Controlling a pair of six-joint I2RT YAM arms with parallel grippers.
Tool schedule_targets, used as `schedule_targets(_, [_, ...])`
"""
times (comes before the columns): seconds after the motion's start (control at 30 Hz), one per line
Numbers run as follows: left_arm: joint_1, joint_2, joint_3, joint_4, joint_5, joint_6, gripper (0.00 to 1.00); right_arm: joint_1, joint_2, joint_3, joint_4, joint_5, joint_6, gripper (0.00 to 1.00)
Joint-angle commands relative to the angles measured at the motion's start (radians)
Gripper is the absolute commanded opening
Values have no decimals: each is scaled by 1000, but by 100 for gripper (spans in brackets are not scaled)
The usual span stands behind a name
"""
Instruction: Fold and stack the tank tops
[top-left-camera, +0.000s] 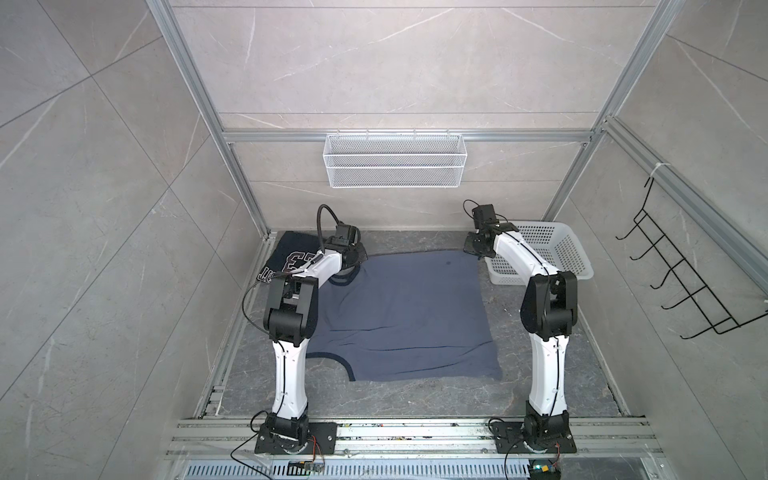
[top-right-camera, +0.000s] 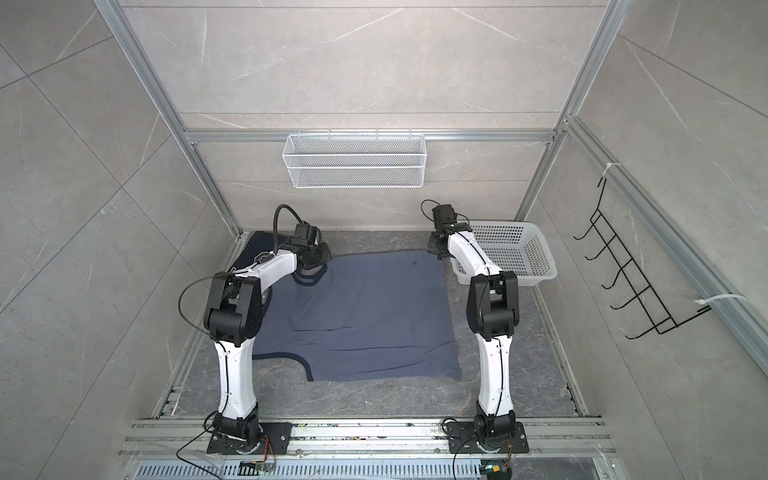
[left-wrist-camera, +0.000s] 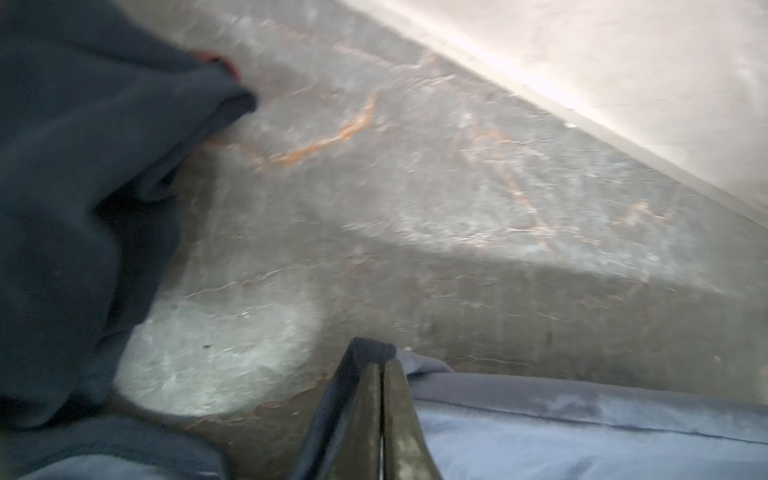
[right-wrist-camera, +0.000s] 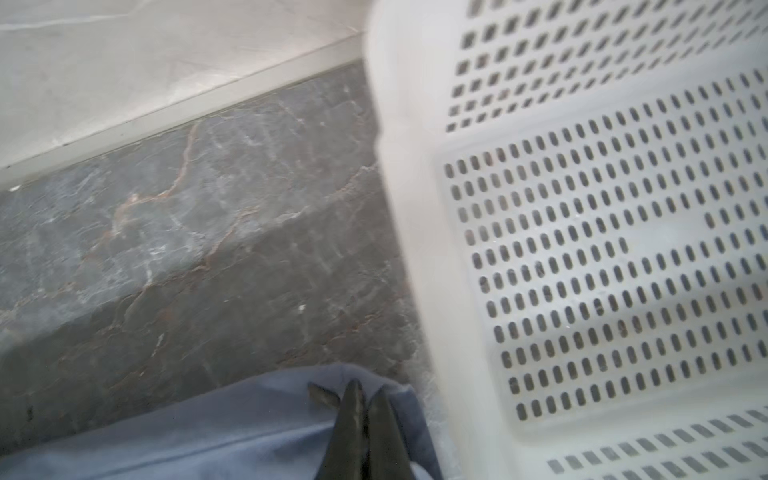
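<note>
We judge ourselves halfway: the navy tank top (top-left-camera: 291, 255) looks folded, well apart from the basket (top-left-camera: 557, 249), while our left tool (left-wrist-camera: 381, 365) and right tool (right-wrist-camera: 363, 390) each pinch the slate-blue tank top (top-left-camera: 407, 316), spread unfolded just beside that basket.

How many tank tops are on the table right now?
2. The slate-blue tank top lies spread across the middle; the navy tank top sits folded in the far left corner, partly hidden by the left arm. No others show.

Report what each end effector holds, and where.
The slate-blue tank top: left end effector on its far dark-trimmed edge, right end effector on its far corner.
</note>
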Motion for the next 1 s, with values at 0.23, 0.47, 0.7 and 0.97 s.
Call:
schedule_targets(0.23, [-28, -70, 24, 18, 16, 89, 0, -47, -92, -99, 121, -119, 41, 6])
schedule_targets(0.47, [-33, -185, -120, 82, -13, 71, 0, -47, -192, -252, 206, -205, 72, 6])
schedule_targets(0.7, [-35, -323, -301, 163, 13, 33, 0, -55, -317, -433, 273, -223, 98, 6])
schedule_targets(0.97, [-54, -501, -577, 261, 38, -8, 0, -82, -497, -732, 415, -316, 175, 6])
